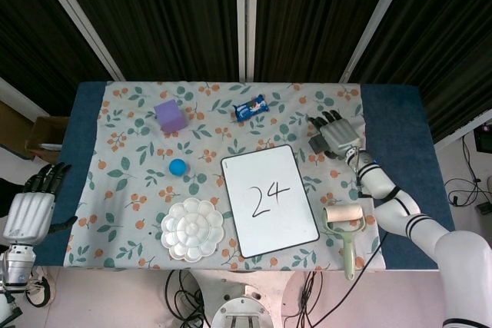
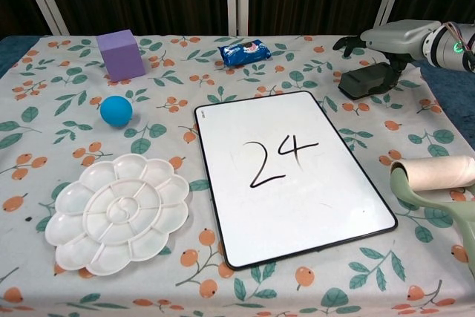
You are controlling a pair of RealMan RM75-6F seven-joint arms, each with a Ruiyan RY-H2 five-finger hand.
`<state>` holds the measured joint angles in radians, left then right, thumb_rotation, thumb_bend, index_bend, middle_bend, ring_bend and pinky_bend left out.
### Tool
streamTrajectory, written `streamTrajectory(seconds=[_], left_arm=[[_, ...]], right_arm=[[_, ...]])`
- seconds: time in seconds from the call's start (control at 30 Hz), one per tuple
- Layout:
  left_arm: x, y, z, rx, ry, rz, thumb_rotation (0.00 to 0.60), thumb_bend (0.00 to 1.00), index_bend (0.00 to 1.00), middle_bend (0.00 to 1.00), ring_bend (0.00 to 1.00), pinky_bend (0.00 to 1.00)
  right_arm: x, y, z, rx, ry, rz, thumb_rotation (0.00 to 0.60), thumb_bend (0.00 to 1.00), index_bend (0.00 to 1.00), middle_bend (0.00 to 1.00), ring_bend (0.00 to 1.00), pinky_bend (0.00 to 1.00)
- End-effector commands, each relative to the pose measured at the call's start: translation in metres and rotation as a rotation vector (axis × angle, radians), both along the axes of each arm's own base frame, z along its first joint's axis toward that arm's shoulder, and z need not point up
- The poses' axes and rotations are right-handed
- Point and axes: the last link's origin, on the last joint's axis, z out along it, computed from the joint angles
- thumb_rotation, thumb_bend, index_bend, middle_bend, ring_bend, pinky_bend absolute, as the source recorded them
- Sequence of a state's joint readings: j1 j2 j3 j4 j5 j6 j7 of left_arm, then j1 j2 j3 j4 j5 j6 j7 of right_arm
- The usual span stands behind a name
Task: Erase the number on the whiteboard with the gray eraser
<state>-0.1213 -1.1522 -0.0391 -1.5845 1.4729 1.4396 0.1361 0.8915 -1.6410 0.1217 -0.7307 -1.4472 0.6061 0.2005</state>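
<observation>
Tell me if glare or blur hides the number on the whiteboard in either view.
Head view: the whiteboard is evenly lit, 24 small but legible. Chest view: sharp, no glare; only the right hand over the gray eraser looks slightly soft.

A blue surface (image 1: 392,109) carries a floral-printed cloth (image 2: 185,64). On the cloth lie a purple cube (image 2: 120,54), a blue snack packet (image 2: 246,52), a blue ball (image 2: 116,110), a white flower-shaped palette (image 2: 117,210), a black-framed whiteboard (image 2: 289,172) marked "24", a gray eraser (image 2: 369,81) and a green-handled lint roller (image 2: 438,183).
</observation>
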Motion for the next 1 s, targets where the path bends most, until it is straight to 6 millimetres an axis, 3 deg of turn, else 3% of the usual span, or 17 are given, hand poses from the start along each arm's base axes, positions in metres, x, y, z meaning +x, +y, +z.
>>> streamTrajectory(seconds=[0.03, 1.0], left_arm=[[0.0003, 0.0000, -0.0003, -0.001, 0.000, -0.001, 0.600, 0.00, 0.09, 0.08, 0.06, 0.19], [-0.0020, 0.0010, -0.0010, -0.005, 0.002, 0.009, 0.600, 0.00, 0.09, 0.08, 0.06, 0.19]], right_arm=[[-0.0014, -0.0004, -0.0009, 0.000, 0.000, 0.011, 0.600, 0.18, 0.16, 0.20, 0.04, 0.04], [-0.0062, -0.0006, -0.0083, 0.002, 0.053, 0.029, 0.600, 0.22, 0.35, 0.31, 0.21, 0.23]])
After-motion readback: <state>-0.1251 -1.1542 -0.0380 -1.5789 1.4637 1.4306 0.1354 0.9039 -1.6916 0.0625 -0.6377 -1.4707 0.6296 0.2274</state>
